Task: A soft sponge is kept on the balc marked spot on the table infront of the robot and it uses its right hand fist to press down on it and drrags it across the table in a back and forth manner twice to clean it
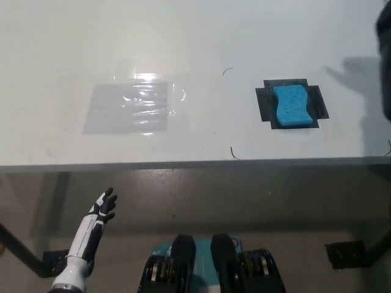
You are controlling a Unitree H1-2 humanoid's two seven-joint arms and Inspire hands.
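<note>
A blue sponge [290, 105] lies on the black marked spot [263, 104] at the right of the white table [201, 36]. A black part of my right arm [385, 67] shows at the picture's right edge, above the table and to the right of the sponge, apart from it. Its shadow [357, 73] falls on the table beside the mark. How the right hand stands is cut off by the frame. My white left hand [104, 204] rests open below the table's front edge at the lower left.
A shiny taped transparent sheet [128, 108] covers a grey patch on the table's left half. The table's front edge [195, 165] runs across the middle of the picture. Dark table legs [21, 256] stand on the floor below.
</note>
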